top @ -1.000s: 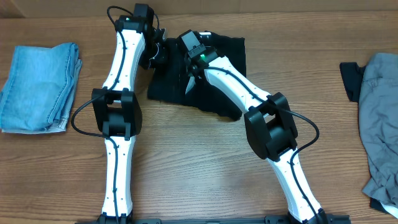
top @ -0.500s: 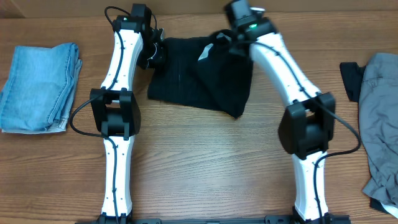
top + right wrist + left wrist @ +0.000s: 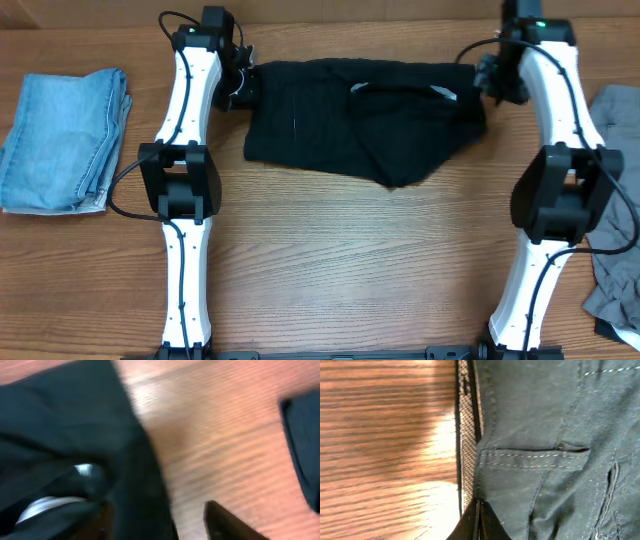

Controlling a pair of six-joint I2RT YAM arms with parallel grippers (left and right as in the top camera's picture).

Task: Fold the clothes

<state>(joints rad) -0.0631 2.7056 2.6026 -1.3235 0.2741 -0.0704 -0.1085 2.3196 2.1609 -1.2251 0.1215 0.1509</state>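
Cloth lying stretched wide along the far side of the tabletop [image 3: 330, 270]: black shorts [image 3: 310, 130], flat on the left, rumpled and folding over on the right, one corner sagging toward the near side at the middle. Showing two pale strips [image 3: 358, 89] among the folds near the far edge.

Left claw [image 3: 479, 516]: sitting at the left end of the black shorts, tips pressing together on the waistband edge and pinching it. Showing, in the left wrist view, a pale lining [image 3: 466, 435] running along that edge just beside bare wood, and a stitched strip [image 3: 530, 457] lying across the dark fabric.

Right claw [image 3: 157, 512]: hanging at the right end of the black shorts, tips standing apart. Blurring badly in the right wrist view, yet showing dark fabric lying in the gap against one side, with bare wood filling the remainder up to the other finger [image 3: 225, 522]. Clamping nothing, as far as the blur is allowing.

Light-blue denim [image 3: 65, 140]: lying folded at the left edge of the tabletop, well apart from the black shorts. Grey garment [image 3: 612, 200]: lying crumpled at the right edge, running off the frame. Dark cloth [image 3: 302, 445]: peeking in at the right side of the right wrist view, with bare wood separating it from the black shorts.
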